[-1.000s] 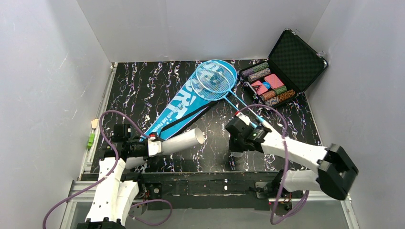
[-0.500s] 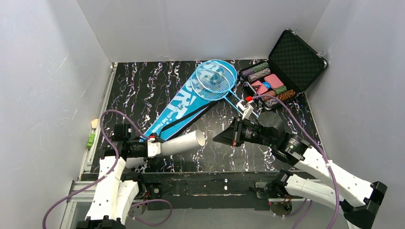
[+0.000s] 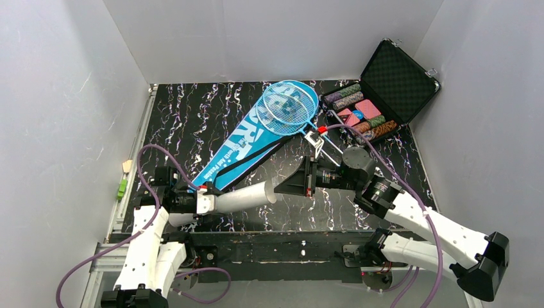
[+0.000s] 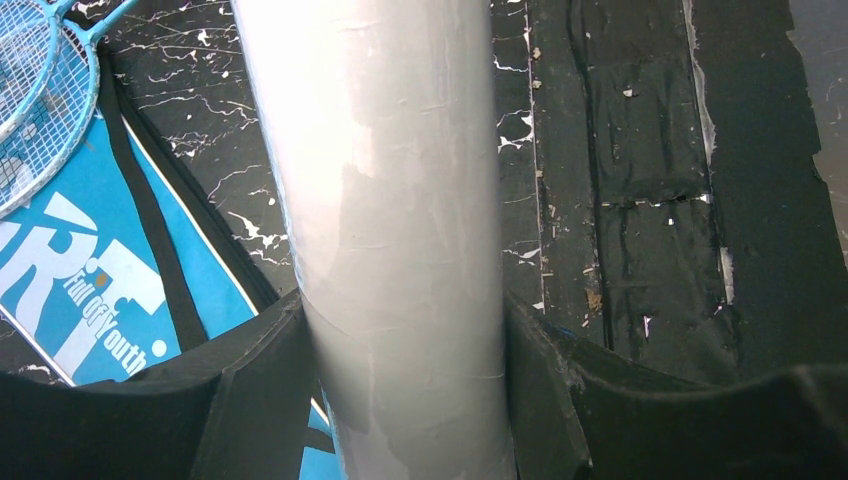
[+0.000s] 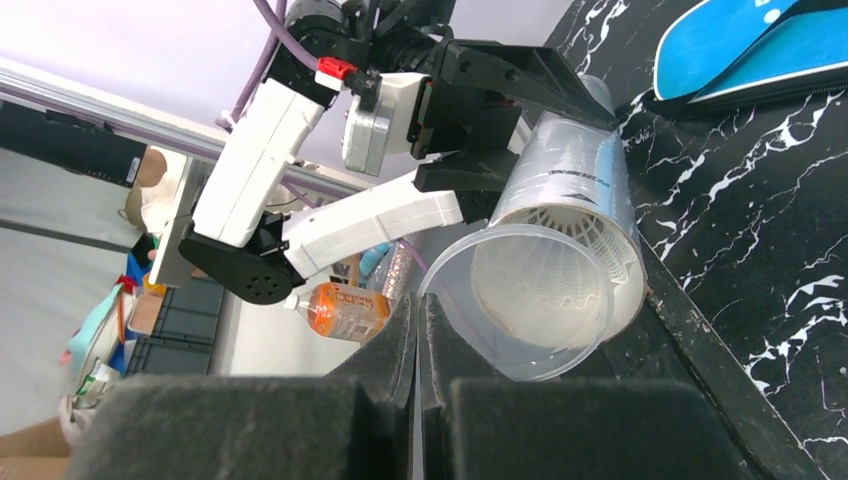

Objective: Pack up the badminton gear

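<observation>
My left gripper [image 3: 208,201] is shut on the long white tube [image 3: 247,197], which it holds nearly level over the table's front. In the left wrist view the tube [image 4: 390,200] fills the space between both jaws. My right gripper [image 3: 282,186] faces the tube's open end. In the right wrist view the right gripper [image 5: 418,305] is shut, pinching the rim of a clear round lid [image 5: 520,330] right at the tube [image 5: 580,190] mouth. A white shuttlecock [image 5: 545,275] sits inside the tube. The blue bag [image 3: 247,138] lies behind, with the two light-blue rackets [image 3: 289,106] on its wide end.
An open black case [image 3: 385,83] of coloured chips stands at the back right. White walls close in the table on three sides. The table's near edge is a black taped strip [image 4: 650,250]. An orange bottle [image 5: 340,310] lies beyond the table.
My right arm rose from the table front, turned left and brought its shut gripper with the lid to the tube's mouth. The tube's open end dipped slightly.
</observation>
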Robot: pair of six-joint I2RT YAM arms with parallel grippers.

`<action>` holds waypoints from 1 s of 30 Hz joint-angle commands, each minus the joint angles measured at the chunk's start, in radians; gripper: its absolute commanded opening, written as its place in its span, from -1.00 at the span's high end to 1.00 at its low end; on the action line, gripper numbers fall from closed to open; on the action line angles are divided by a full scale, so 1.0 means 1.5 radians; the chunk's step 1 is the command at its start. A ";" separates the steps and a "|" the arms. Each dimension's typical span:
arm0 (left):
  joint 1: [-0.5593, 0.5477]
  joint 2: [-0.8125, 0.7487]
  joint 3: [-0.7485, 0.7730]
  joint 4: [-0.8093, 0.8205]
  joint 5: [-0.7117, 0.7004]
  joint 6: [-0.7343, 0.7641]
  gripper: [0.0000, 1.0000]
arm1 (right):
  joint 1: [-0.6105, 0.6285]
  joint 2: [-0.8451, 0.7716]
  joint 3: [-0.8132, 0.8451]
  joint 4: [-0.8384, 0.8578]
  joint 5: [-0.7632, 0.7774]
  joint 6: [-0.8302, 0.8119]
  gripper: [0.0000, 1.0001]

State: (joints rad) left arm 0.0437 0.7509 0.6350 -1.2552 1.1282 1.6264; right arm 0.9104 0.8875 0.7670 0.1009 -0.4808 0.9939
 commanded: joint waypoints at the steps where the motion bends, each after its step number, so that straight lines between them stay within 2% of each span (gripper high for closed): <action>1: -0.001 -0.005 0.025 -0.012 0.047 0.018 1.00 | 0.003 0.003 -0.025 0.086 -0.022 0.020 0.97; 19: -0.001 -0.006 0.033 -0.023 0.046 0.031 1.00 | 0.003 0.042 -0.053 0.146 -0.029 0.045 0.97; 30: -0.002 -0.009 0.032 -0.022 0.048 0.033 1.00 | 0.003 0.064 -0.096 0.229 -0.029 0.077 0.97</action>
State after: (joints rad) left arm 0.0437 0.7509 0.6445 -1.2835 1.1267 1.6508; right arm 0.9108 0.9726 0.6422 0.3550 -0.5224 1.0973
